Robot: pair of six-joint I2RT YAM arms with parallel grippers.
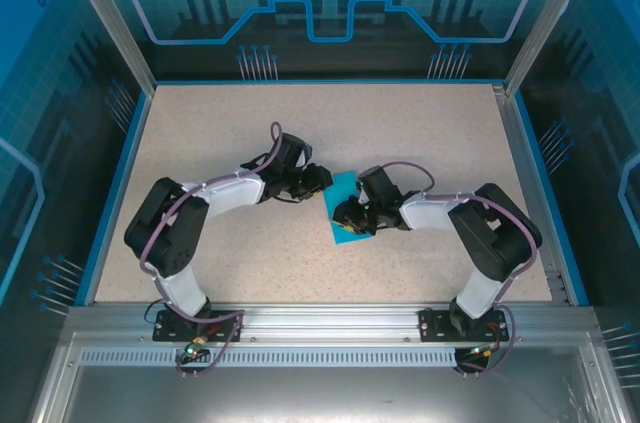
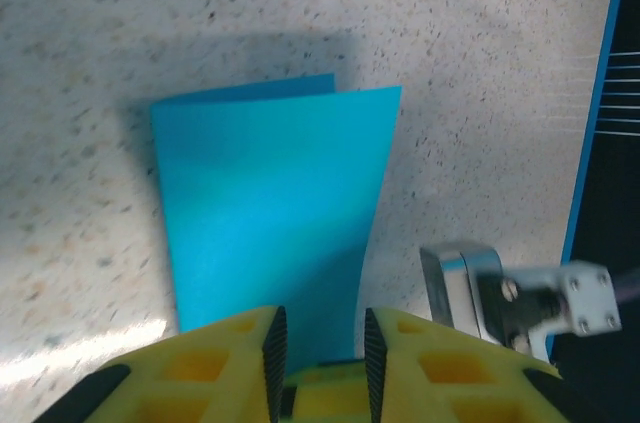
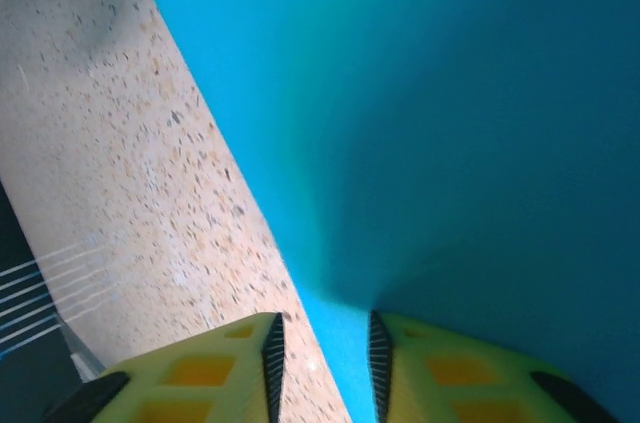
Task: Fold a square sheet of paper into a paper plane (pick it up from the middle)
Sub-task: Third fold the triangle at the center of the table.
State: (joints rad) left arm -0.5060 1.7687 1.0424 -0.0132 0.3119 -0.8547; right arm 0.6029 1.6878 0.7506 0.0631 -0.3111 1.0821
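Observation:
The square sheet of paper (image 1: 340,199) lies on the speckled table (image 1: 230,123), folded in half into a narrower cyan shape with one layer's edge peeking past the other (image 2: 270,193). My left gripper (image 1: 318,181) hovers at its left end. In the left wrist view its jaws (image 2: 320,328) stand apart over the paper's near end, not pinching it. My right gripper (image 1: 350,215) is low at the sheet's lower right side. In the right wrist view the paper (image 3: 450,93) has its long edge running between the open jaws (image 3: 322,333), the right finger over the sheet.
A metal part of the right arm (image 2: 500,293) sits close beside the left fingers. The table's blue rim (image 1: 112,193) and aluminium frame (image 1: 320,318) bound the work area. Both arms meet near the table's centre.

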